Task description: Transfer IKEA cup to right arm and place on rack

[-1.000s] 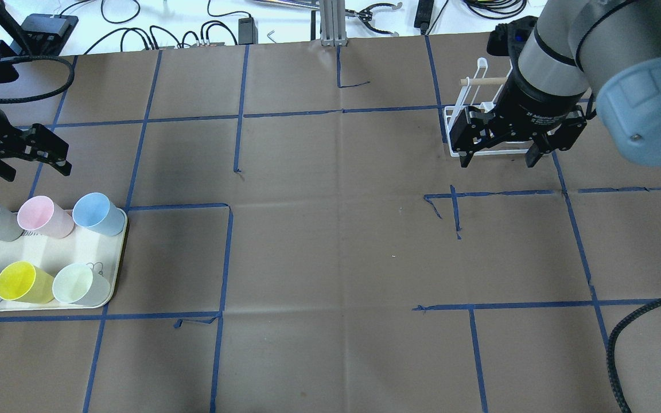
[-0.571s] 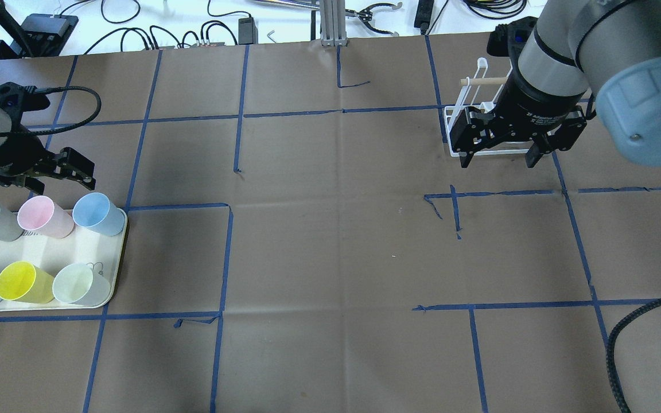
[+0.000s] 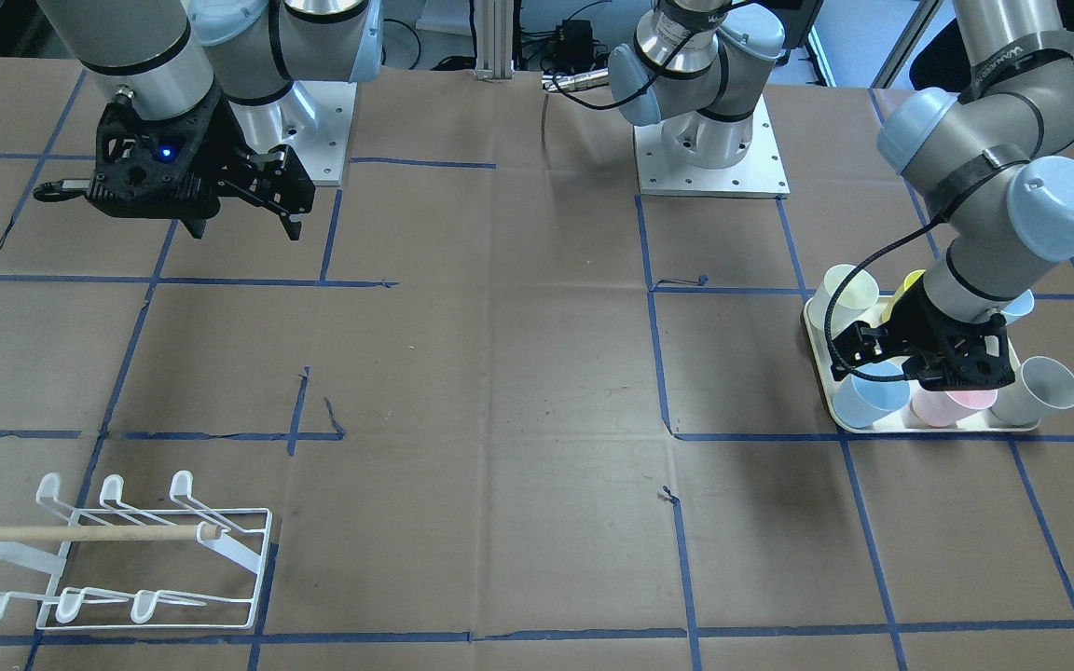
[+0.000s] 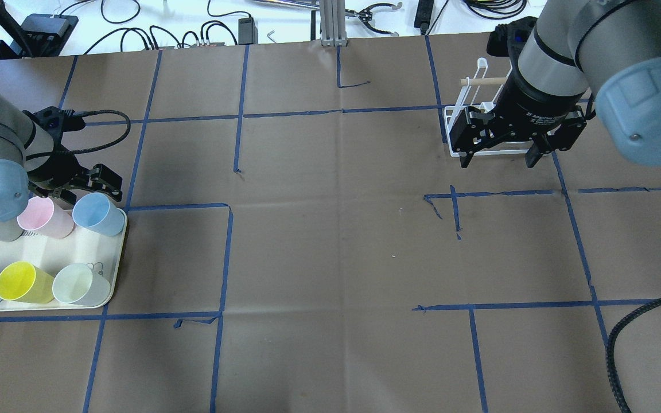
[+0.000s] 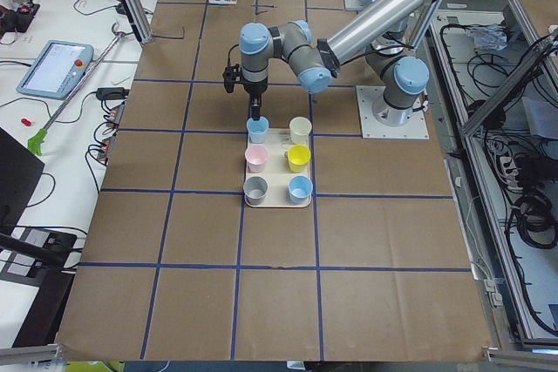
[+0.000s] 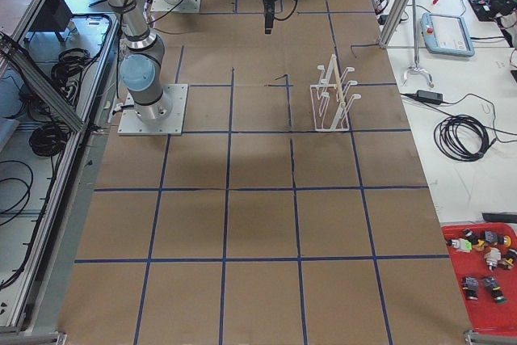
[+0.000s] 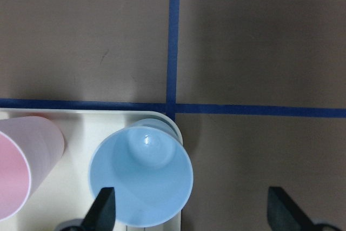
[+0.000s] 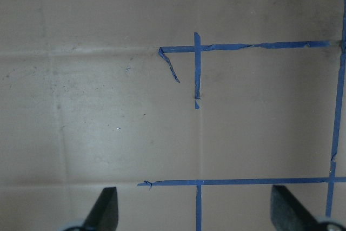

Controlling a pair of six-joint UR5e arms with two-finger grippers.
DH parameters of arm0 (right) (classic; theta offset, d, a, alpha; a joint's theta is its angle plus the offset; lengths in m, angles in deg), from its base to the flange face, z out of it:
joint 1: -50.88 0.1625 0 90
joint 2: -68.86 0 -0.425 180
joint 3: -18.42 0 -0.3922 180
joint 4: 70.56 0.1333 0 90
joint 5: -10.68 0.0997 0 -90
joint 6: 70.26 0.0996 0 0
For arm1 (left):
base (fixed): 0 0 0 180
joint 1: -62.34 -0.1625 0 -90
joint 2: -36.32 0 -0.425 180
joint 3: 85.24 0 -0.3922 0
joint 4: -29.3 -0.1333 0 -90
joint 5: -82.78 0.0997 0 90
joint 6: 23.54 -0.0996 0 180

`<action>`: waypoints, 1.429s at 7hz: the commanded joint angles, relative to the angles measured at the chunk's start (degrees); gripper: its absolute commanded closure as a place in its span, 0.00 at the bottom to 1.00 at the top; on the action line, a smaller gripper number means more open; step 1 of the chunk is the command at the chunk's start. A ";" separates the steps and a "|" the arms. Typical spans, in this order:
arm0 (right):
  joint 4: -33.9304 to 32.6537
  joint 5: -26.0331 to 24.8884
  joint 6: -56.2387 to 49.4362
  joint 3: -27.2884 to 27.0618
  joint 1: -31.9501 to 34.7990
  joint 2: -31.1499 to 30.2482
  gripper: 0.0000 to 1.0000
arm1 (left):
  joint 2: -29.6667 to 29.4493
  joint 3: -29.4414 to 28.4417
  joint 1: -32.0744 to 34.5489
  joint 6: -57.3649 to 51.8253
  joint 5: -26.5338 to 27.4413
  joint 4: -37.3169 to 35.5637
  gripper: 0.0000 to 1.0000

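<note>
Several pastel cups stand on a cream tray (image 4: 49, 252). My left gripper (image 4: 90, 194) is open and empty, just above the blue cup (image 4: 98, 213) at the tray's far right corner. In the left wrist view the blue cup (image 7: 140, 179) sits between the fingers, close to the left fingertip (image 7: 102, 209). My right gripper (image 4: 498, 162) is open and empty, held above the table in front of the white wire rack (image 4: 468, 117) with its wooden dowel (image 4: 482, 81). The rack (image 3: 155, 559) holds no cup.
A pink cup (image 4: 43, 217) stands beside the blue one, with a grey cup partly hidden under my left arm. A second blue cup, a yellow cup (image 4: 20, 282) and a pale green cup (image 4: 78, 284) fill the near row. Cables lie beyond the table's far edge.
My left arm has come down toward the tray and now hovers over the blue cup. The right arm has not moved.
</note>
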 commanded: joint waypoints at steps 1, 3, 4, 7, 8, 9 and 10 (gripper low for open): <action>-3.20 0.42 0.29 -0.70 0.09 0.18 0.00 | -1.80 3.69 -0.05 -0.10 0.24 -5.87 0.01; -11.70 6.98 1.77 -2.46 0.09 0.18 0.00 | -2.26 4.41 -0.05 -0.28 0.85 -6.34 0.01; -16.80 8.67 7.09 -3.34 0.00 0.27 0.00 | -2.08 4.41 -0.14 -0.45 1.03 -6.34 0.01; -34.29 19.03 22.78 -7.80 0.00 -0.43 0.00 | -1.99 4.15 -0.40 -0.45 0.86 -6.35 0.58; -42.43 23.40 24.79 -10.61 -0.09 -0.26 0.00 | -1.99 3.98 -0.67 -0.37 0.86 -6.34 0.80; -50.35 25.71 32.03 -13.60 -0.09 -0.34 0.00 | -2.08 3.97 -0.84 -0.19 0.86 -6.08 0.99; -57.74 29.04 38.19 -16.06 0.00 -0.26 0.00 | -1.99 3.71 -0.84 -0.10 0.86 -5.91 1.00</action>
